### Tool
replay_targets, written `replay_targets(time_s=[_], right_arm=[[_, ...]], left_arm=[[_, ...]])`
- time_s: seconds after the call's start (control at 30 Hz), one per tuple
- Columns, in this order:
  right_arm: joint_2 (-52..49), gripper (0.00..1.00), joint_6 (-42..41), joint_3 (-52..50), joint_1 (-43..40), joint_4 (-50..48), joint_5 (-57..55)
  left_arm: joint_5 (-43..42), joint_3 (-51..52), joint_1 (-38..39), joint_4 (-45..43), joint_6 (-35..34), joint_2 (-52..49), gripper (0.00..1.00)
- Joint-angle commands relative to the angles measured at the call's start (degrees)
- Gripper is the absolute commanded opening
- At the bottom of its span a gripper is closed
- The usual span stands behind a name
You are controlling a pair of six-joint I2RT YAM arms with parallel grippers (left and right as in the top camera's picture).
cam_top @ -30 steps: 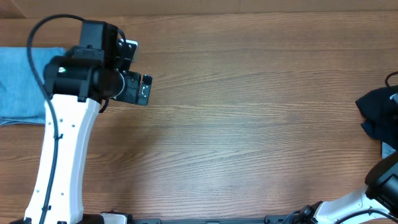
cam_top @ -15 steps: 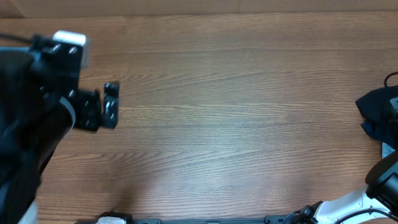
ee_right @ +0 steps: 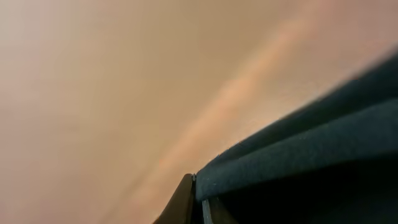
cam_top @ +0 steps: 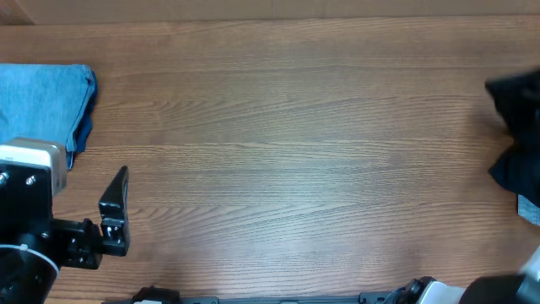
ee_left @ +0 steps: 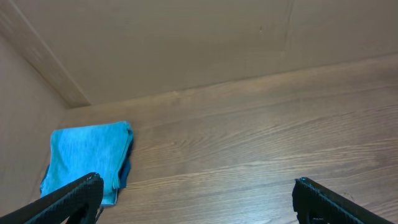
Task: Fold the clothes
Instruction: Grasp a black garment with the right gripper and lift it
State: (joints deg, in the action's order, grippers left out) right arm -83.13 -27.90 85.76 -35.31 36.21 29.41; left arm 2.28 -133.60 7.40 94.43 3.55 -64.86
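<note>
Our right end effector [ee_right: 198,200] is closed tight, and a fold of the dark garment [ee_right: 298,162] sits right at its fingertips, so we judge it pinched there. From overhead the garment [cam_top: 513,139] is a blurred, bunched heap at the far right edge of the table [cam_top: 295,152], partly cut off by the frame, so we cannot tell its long axis.

Our left end effector [ee_left: 199,202] stands wide and holds nothing, high over the table's left side. The folded blue denim [cam_top: 42,105] lies just beyond it in the far-left corner, apart from its fingers.

The dark garment is well apart from the left arm, across the whole bare middle. The right arm is nearer, and we judge the next move must bring the cloth leftward toward the centre.
</note>
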Motion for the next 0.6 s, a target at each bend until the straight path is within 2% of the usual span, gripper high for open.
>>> replay_targets(time_s=[0.0, 0.23, 0.43, 0.53, 0.57], right_arm=[[4.3, 0.04, -6.8, 1.7, 5.5, -4.0, 15.1], [4.7, 0.04, -12.9, 1.7, 16.3, -21.7, 28.0], [4.7, 0.04, -14.5, 1.7, 25.5, -48.7, 44.4], [4.5, 0.04, -19.9, 1.7, 25.9, -48.1, 42.9], [4.3, 0.04, -19.3, 1.7, 25.9, -46.4, 43.7]], left_arm=[[0.7, -0.1, -0.3, 0.1, 1.2, -0.8, 1.0], [0.7, -0.1, -0.3, 0.1, 1.2, -0.8, 1.0], [0.7, -0.1, -0.3, 0.1, 1.2, -0.7, 1.0], [0.7, -0.1, -0.3, 0.1, 1.2, -0.8, 1.0], [0.7, -0.1, -0.3, 0.1, 1.2, -0.8, 1.0]])
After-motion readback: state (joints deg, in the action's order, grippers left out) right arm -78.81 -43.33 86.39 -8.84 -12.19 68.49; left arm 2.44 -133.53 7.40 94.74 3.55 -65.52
